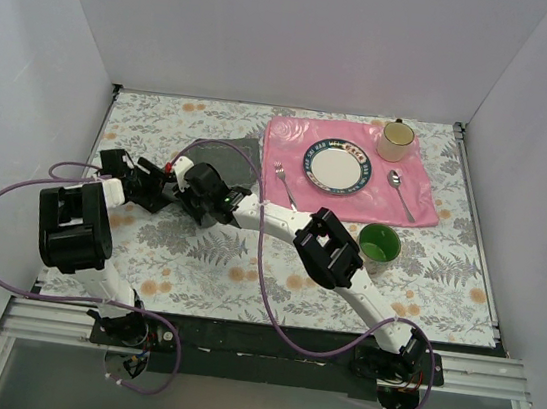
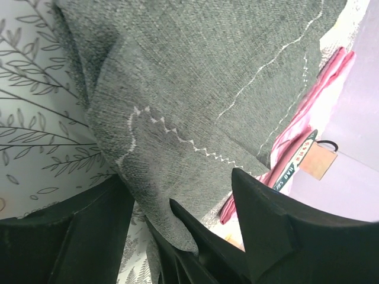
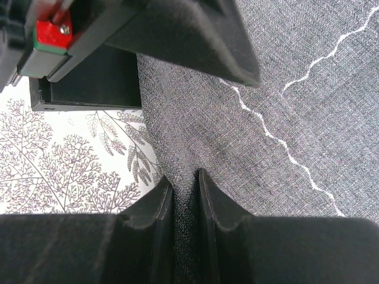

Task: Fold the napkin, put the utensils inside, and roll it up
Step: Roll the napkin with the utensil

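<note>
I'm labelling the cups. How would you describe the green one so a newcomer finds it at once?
Find the pink placemat on the right. Just past its near edge, on the floral tablecloth, stands the green cup. Unlike the cream mug on the mat's far corner, it is green and sits off the mat.

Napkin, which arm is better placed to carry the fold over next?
Right. The right pincer is shut on the napkin near its edge; the left pincer stands open around the cloth, gripping nothing.
</note>
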Motion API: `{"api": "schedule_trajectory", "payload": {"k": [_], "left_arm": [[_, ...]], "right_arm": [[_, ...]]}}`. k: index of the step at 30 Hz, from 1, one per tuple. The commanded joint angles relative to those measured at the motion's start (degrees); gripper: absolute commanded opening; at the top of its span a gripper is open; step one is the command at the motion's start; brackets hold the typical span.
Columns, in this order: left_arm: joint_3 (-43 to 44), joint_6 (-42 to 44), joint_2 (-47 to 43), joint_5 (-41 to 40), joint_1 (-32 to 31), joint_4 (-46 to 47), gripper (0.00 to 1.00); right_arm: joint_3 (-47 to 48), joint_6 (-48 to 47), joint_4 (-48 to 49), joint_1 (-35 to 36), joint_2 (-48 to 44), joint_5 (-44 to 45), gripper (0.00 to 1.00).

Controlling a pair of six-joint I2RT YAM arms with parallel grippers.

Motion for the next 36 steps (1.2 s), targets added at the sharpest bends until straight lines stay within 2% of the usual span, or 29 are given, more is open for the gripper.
{"api": "schedule_trajectory", "payload": {"k": [1, 8, 14, 18, 21, 24, 25, 27, 28, 30, 36], "left_arm": [[-1.46, 2.61, 2.25, -10.35, -0.28, -10.0, 0.63], [-1.64, 1.2, 3.4, -11.58, -1.42, -11.32, 0.57], [-1.99, 3.48, 3.93, -12.11, -1.42, -9.22, 0.49], [-4.96, 4.71, 2.62, -10.44, -1.33, -4.31, 0.36], [-5.41, 4.89, 2.26, -9.65, -1.42, -3.94, 0.3], [-5.15, 5.16, 2.35, -9.48, -1.42, -4.64, 0.3], [-5.32, 5.24, 2.26, -9.47, -1.33, -4.73, 0.33], [-5.33, 4.98, 2.17, -8.78, -1.42, -4.73, 0.34], [-5.24, 4.98, 2.08, -8.51, -1.42, -4.99, 0.35], [-5.15, 5.07, 1.56, -8.33, -1.42, -5.35, 0.36], [-4.54, 5.07, -0.55, -8.51, -1.42, -6.75, 0.39]], "right_arm": [[0.76, 0.68, -0.01, 0.16, -4.57, -1.51, 0.01], [0.42, -0.2, 0.78, 0.07, -5.01, -1.25, 0.01], [-2.22, -1.08, 3.15, 0.07, -5.62, -2.74, 0.01], [-2.66, -1.17, 2.62, 0.07, -5.1, -4.67, 0.01], [-4.24, -1.17, 2.71, 0.16, -5.36, -4.59, 0.01], [-5.65, -3.36, 2.54, 0.25, -5.62, -4.67, 0.13], [-5.56, -4.15, 1.75, 0.25, -5.54, -4.24, 0.22], [-5.21, -5.03, 0.26, 0.51, -5.19, -3.45, 0.31], [-5.82, -5.82, 0.25, 0.69, -5.27, -1.27, 0.4], [-6.79, -6.44, 0.42, 0.77, -5.27, -0.37, 0.47], [-5.83, -6.88, -1.77, 1.48, -2.29, 2.0, 0.53]]}}
